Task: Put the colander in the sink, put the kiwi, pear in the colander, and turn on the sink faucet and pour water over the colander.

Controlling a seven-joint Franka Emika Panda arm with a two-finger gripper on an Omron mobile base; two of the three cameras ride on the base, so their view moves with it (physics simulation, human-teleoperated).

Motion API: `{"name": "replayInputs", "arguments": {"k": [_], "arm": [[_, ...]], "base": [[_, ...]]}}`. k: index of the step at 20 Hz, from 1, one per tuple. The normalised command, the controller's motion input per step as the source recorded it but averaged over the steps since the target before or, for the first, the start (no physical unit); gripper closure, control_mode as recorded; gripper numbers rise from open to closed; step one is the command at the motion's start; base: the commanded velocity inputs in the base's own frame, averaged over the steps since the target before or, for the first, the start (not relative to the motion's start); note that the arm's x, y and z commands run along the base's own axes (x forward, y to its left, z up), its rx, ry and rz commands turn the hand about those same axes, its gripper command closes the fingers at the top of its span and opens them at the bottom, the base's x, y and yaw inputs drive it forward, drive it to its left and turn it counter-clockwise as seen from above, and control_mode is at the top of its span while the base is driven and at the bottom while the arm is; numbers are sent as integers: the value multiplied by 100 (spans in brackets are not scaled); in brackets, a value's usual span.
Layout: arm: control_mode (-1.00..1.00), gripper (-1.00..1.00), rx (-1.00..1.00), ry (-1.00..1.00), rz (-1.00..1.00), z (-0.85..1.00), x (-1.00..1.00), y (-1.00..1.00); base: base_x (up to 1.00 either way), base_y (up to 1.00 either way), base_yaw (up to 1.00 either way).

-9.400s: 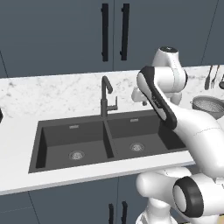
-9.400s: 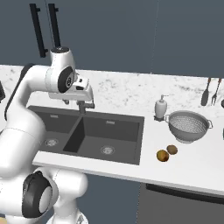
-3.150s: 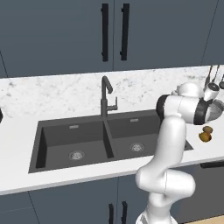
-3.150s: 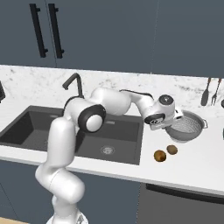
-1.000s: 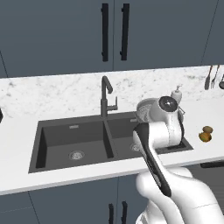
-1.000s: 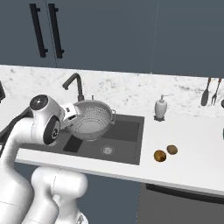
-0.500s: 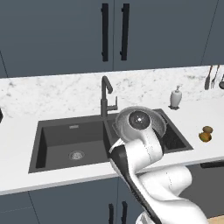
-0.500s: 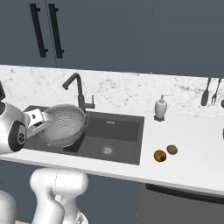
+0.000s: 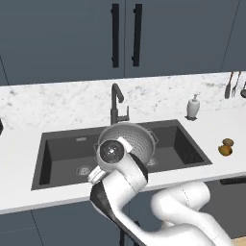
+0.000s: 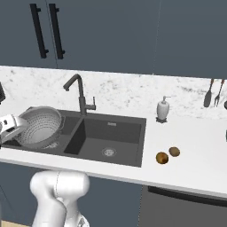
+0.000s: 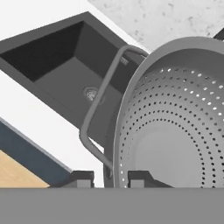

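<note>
Colander (image 10: 39,126) is seen as silver-grey with a fine dot pattern of perforations; sink (image 10: 124,126) and faucet (image 10: 78,95) are rendered dark grey, drain (image 10: 108,152) lighter metallic grey. Counter (image 10: 195,146) is shown white, backsplash (image 10: 128,95) white marbled with grey veining, cabinets (image 10: 133,35) dark slate blue with black handles (image 10: 48,31). Kiwi (image 10: 174,151) is shown dull brown, pear (image 10: 162,158) golden yellow-orange, soap dispenser (image 10: 163,109) white.
</note>
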Motion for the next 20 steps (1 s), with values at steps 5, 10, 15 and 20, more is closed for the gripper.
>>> {"name": "replayInputs", "arguments": {"k": [5, 10, 15, 20], "arm": [[-100, 100, 0, 1, 0, 0, 41, 93], [-100, 100, 0, 6, 0, 0, 53, 81], [-100, 100, 0, 13, 0, -11, 62, 65], [-100, 100, 0, 16, 0, -27, 57, 41]], "base": [[0, 0, 0], [0, 0, 0], [0, 0, 0], [0, 0, 0]]}}
